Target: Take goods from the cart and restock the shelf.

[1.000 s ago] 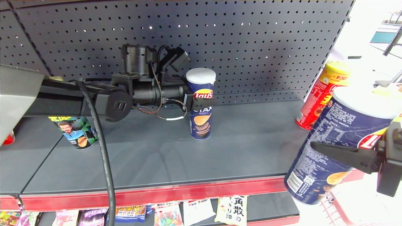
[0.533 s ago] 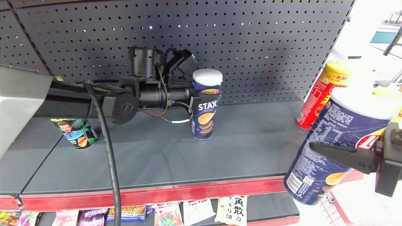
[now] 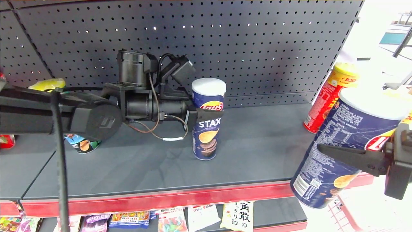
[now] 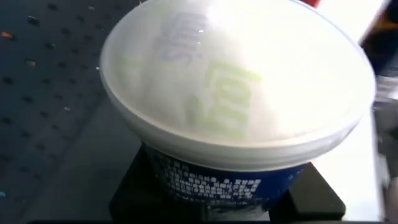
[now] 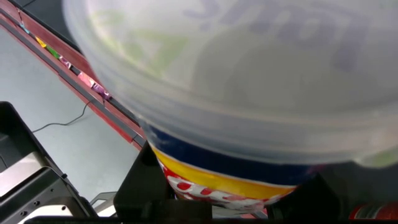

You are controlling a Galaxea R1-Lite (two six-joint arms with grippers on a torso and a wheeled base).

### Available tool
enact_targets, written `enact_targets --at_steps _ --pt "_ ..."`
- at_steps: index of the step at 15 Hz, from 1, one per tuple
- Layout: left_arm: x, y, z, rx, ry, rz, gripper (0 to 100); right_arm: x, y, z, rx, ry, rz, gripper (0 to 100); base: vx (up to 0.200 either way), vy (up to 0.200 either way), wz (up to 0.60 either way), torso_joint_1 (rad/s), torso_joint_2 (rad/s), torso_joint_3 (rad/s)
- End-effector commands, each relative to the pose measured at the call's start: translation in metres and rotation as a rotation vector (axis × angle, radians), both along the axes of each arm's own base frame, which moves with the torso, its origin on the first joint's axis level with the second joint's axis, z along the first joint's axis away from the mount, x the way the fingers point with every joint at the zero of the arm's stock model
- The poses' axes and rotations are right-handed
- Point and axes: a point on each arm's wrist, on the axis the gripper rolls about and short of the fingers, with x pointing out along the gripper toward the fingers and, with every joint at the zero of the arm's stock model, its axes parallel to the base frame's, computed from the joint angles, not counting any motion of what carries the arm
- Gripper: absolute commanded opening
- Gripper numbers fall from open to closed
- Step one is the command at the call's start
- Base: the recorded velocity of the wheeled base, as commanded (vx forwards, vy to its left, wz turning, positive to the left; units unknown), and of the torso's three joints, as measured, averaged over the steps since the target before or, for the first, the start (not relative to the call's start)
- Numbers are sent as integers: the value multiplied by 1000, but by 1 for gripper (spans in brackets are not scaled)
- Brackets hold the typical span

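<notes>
A blue chips can with a white lid stands upright on the grey shelf, a little left of the middle. My left gripper reaches in from the left and is shut on its upper half. The left wrist view looks down on its lid, with dark fingers at its sides. My right gripper is shut on a second, larger-looking blue chips can. It hangs tilted off the shelf's right front corner. The right wrist view shows its lid.
A red and yellow can leans at the shelf's back right. A green printed can with a yellow lid sits at the left behind my arm. Snack packets hang below the red shelf lip. Red cart wire shows lower right.
My left gripper first shifted the can right and tilted it, then brought it forward and down, upright again. The right gripper and its can barely moved.
</notes>
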Motion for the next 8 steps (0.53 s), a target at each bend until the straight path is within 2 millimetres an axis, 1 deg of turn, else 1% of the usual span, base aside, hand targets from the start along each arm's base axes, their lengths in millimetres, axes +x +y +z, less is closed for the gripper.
enact_targets --at_steps 1,3,6,8 --pt "-33 5 13 -13 -4 -37 0 0 0 0 0 -1 1 0 0 0 0 0 0 0" --pt "-36 5 4 -2 16 -41 0 1 1 2 1 -4 2 0 0 0 0 0 0 0" --pt "-37 4 -4 -8 9 -45 0 2 2 5 5 -12 4 0 0 0 0 0 0 0" --pt "-41 3 -9 -1 27 -53 0 3 3 5 4 -9 7 0 0 0 0 0 0 0"
